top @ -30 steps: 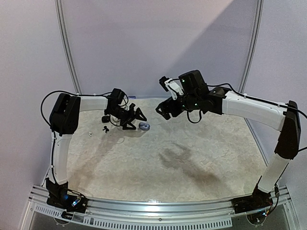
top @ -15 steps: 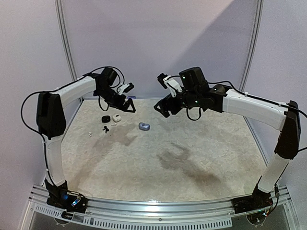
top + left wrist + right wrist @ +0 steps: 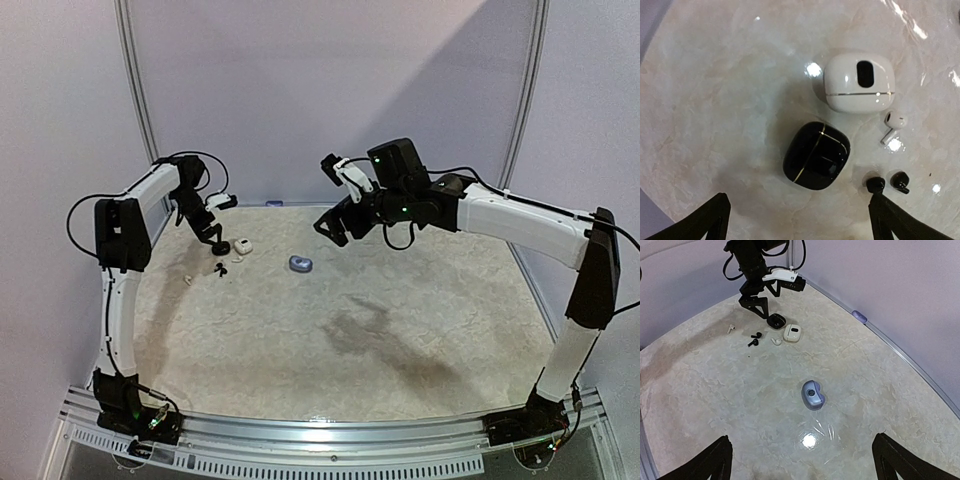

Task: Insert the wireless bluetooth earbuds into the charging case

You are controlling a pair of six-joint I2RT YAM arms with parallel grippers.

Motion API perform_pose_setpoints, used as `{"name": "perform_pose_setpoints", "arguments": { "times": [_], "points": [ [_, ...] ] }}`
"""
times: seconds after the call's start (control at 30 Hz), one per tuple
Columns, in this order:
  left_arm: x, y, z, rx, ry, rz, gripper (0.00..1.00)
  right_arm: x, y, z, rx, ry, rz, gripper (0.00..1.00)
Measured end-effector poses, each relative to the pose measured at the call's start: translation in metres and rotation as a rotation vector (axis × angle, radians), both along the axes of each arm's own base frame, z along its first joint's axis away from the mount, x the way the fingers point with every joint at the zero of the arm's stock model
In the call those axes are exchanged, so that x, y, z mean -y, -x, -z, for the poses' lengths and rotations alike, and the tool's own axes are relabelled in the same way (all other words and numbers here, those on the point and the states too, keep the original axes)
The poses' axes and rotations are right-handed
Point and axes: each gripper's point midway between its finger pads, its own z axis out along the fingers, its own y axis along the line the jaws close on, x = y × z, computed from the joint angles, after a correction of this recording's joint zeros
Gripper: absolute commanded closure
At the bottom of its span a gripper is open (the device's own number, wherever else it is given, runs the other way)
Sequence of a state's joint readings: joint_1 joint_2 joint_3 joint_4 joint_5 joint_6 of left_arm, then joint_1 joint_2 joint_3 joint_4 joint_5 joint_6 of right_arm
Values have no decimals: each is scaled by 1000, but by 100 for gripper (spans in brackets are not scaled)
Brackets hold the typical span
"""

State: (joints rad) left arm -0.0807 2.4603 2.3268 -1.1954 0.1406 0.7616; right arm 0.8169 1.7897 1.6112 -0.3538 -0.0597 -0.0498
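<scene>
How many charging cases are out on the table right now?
3. A white case and a black case sit close together at the far left; a silvery-blue case lies alone to their right. None looks hidden.

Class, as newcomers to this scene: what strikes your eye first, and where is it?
A glossy black case and a white case lie closed at the far left, a white earbud and two black earbuds beside them, under the open left gripper. A silvery-grey case sits alone nearer the middle.

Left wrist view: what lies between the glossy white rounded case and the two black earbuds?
A small white stemmed earbud lies there, apart from the white case and the black earbuds, shown in the left wrist view.
</scene>
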Motion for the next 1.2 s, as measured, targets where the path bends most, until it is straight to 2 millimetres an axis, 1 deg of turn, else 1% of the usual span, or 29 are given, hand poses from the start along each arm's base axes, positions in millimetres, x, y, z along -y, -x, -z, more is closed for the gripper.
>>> {"name": "perform_pose_setpoints", "arguments": {
  "times": [0.1,0.17,0.23,0.37,0.43,0.5,0.6,0.67,0.97,1.1,1.2],
  "points": [
    [-5,8,21,-64,-16,41,2,0,0,0,-2,0,-2,1],
    [-4,13,29,-91,-24,68,6,0,0,0,-3,0,-3,1],
    [-2,15,33,-101,-33,89,11,-1,0,1,-4,1,-4,1],
    [-3,13,36,-94,-53,114,14,-3,-2,4,-9,4,-6,1],
    [-4,11,39,-94,-59,122,17,-4,-2,4,-9,4,-6,1],
    [-5,11,44,-100,-67,126,20,-4,-2,4,-9,4,-7,1],
    [-6,11,55,-113,-73,130,21,-5,-2,5,-12,4,-10,1],
    [-6,11,60,-118,-73,131,25,-6,-1,7,-17,4,-16,1],
    [-3,4,61,-94,-57,130,35,-8,-1,13,-30,9,-25,1],
    [0,3,62,-92,-44,127,42,-9,-1,14,-33,10,-24,1],
    [1,3,62,-91,-35,122,52,-8,-1,17,-41,16,-23,1]
  ]
}}
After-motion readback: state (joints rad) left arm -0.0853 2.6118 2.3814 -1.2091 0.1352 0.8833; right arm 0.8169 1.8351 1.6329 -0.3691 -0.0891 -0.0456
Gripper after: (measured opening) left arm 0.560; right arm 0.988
